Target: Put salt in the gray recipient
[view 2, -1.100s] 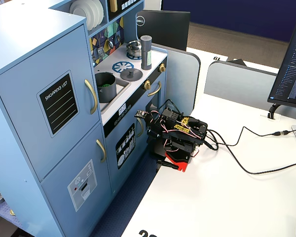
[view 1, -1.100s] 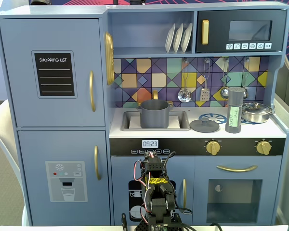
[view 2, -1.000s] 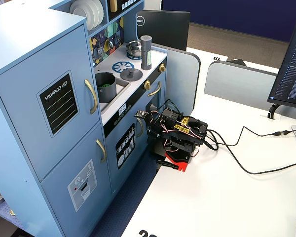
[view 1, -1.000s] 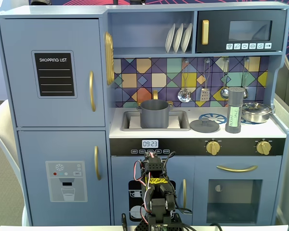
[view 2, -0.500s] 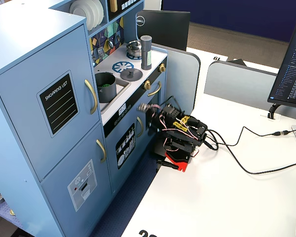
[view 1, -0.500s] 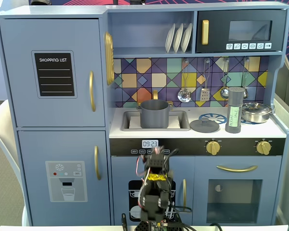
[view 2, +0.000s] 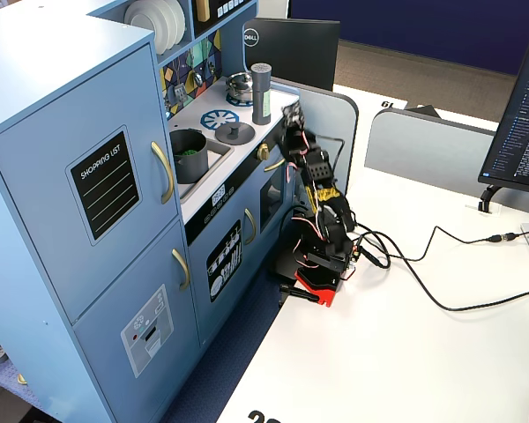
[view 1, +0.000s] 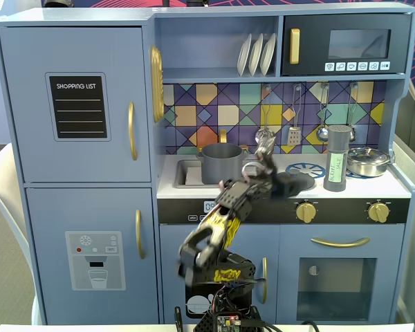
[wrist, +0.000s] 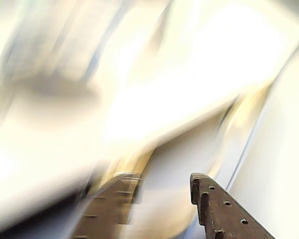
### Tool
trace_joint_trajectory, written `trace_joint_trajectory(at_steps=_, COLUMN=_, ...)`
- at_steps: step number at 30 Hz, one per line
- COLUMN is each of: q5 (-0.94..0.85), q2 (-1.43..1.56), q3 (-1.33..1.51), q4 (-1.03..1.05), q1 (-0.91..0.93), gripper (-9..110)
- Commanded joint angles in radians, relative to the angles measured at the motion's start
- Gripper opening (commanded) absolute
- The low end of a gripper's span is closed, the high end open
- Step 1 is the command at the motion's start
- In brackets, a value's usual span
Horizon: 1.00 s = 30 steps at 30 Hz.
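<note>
The salt [view 1: 337, 158] is a tall gray shaker with a pale green label, standing upright on the counter's right part; it also shows in a fixed view [view 2: 261, 92]. The gray recipient [view 1: 221, 163] is a matte gray pot sitting in the sink, also seen in a fixed view [view 2: 189, 155]. My gripper [view 1: 263, 146] is raised in front of the counter between pot and salt, touching neither, and is motion-blurred [view 2: 291, 116]. In the wrist view the gripper [wrist: 162, 181] has its two fingers apart with nothing between them; the background is a blur.
A flat gray lid with a knob [view 1: 294, 182] lies on the counter near the gripper. A shiny steel pan [view 1: 367, 161] sits right of the salt. Utensils hang on the tiled back wall [view 1: 294, 117]. The arm's base [view 2: 317, 264] stands on the white table, with cables to its right.
</note>
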Motion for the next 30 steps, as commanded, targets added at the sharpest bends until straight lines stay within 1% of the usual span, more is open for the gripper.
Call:
trace_joint_trajectory(at_steps=1, q5=0.069, q2=-0.143, q3=-0.163, q4=-0.150, q1=0.054, gripper=35)
trace_joint_trajectory(at_steps=3, q5=0.092, q2=-0.212, q3=-0.183, q4=-0.225, q1=0.061, gripper=41)
trace_joint_trajectory(at_steps=7, q5=0.124, q2=-0.357, q3=-0.212, q4=-0.440, q1=0.051, gripper=47)
trace_joint_trajectory(at_steps=10, q5=0.146, q2=-0.472, q3=-0.270, q4=-0.538, q1=0.052, gripper=50)
trace_joint_trajectory(at_steps=14, q5=0.144, q2=-0.612, q3=-0.370, q4=-0.575, q1=0.064, gripper=55)
trace_joint_trajectory(at_steps=18, q5=0.127, q2=-0.736, q3=-0.476, q4=-0.612, q1=0.066, gripper=57)
trace_joint_trajectory(at_steps=24, q5=0.094, q2=-0.922, q3=-0.646, q4=-0.635, q1=0.035, gripper=55)
trace_joint_trajectory(at_steps=30, q5=0.075, q2=-1.052, q3=-0.756, q4=-0.646, q1=0.006, gripper=54)
